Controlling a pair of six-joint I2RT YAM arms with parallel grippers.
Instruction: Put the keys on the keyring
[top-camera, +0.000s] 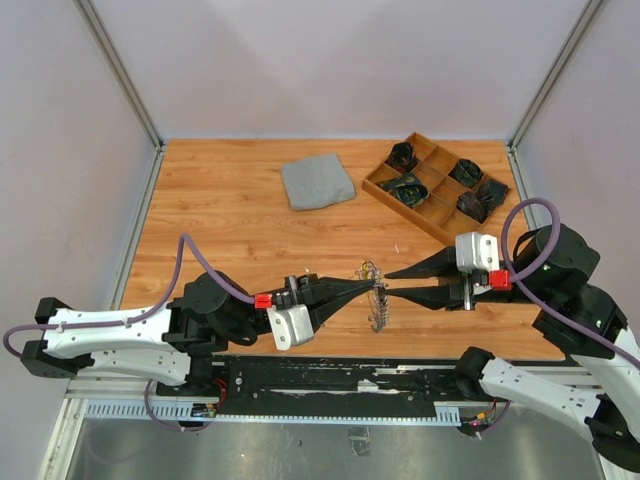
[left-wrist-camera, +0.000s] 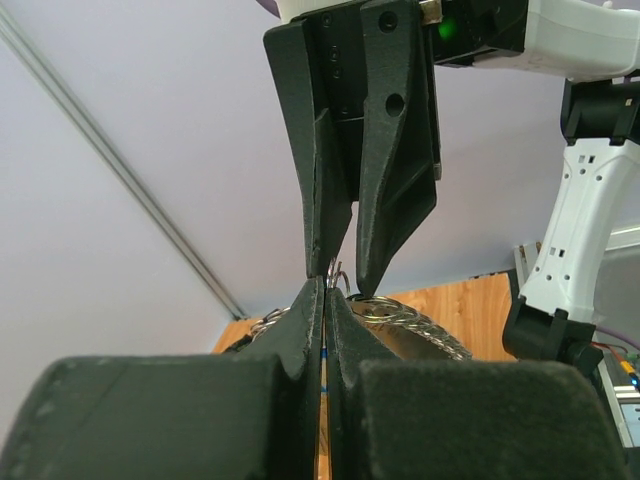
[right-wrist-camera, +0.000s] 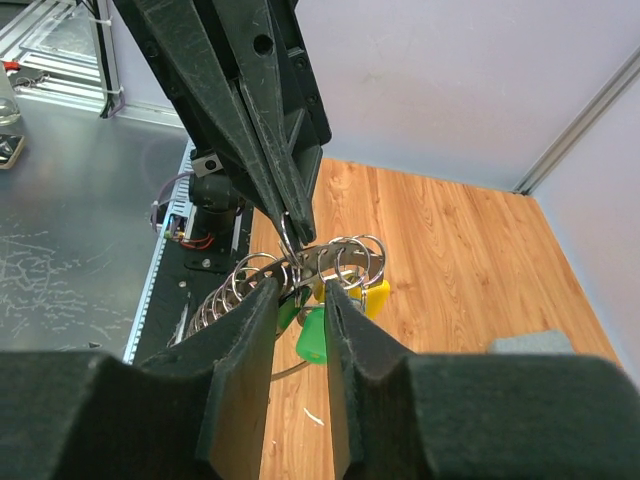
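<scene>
Meeting tip to tip in the air above the desk (top-camera: 250, 225) near its front edge, the fingers of the left gripper (top-camera: 368, 285) clamp the keyring (top-camera: 378, 302), green and yellow keys (right-wrist-camera: 312, 338) dangling beneath, while the right gripper (top-camera: 386, 284) fingers stand narrowly apart around it.

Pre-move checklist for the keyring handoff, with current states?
1. Left jaws shut on the keyring: ok.
2. Right jaws closed on anything: not ok, a gap shows between them.
3. Keyring held off the table: ok.
4. Green key and yellow key hang under the rings: ok.
5. Those keys fully threaded on: cannot tell.
6. Clearance between the two arms' tips: cannot tell, they nearly meet.
</scene>
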